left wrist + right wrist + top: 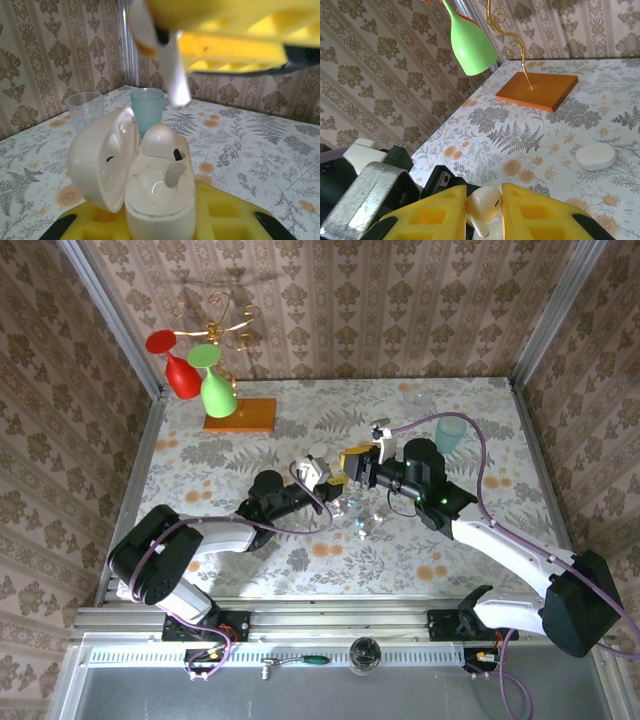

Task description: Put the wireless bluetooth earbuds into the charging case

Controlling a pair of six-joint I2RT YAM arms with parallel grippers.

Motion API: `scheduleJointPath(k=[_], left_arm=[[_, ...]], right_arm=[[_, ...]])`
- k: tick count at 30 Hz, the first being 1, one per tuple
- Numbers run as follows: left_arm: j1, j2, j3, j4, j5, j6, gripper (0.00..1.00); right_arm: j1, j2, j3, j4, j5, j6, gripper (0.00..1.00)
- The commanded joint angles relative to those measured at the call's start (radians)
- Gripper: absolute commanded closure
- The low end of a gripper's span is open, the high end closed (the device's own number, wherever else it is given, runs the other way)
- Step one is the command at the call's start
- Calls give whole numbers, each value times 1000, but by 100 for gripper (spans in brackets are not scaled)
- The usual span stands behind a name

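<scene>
Two arms stretched to the middle of the floral worktop [480, 540] in the top view. The left hand [333, 481] and right hand [352, 458] were tip to tip there, yellow fingers nearly touching; what they gripped was too small to make out. A few clear pieces [362, 522] lay on the worktop just in front of them. A teal cup [449, 433] stood beyond the right arm. At the far left, a gold stand [225, 325] on a wooden base [240, 415] carried a red glass [178, 365] and a green glass [215, 385].

From the left wrist, the left hand was clamped on the case [160, 205], which stood upright between its fingers with the lid [102, 160] swung open to the left. One earbud [159, 141] sat in the far socket; whether the nearer socket was filled could not be told. Above the case and apart from it, the right hand held the second earbud [175, 75], white stem pointing down. A clear cup [85, 111] stood beside the teal cup behind.

From the right wrist, the right hand was narrow, pinching the second earbud by its head, stem downward. A white pebble [596, 156] lay on the worktop well to the right.
</scene>
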Motion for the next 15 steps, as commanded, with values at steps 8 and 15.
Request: scheduleJointPath(k=[8,15], left_arm=[[-7,5,35,73,-6,-42,100],[-6,1,36,65,-21,-45,100]], right_arm=[[9,35,0,14,8,-23,77],[9,33,3,-13,29,-47,77]])
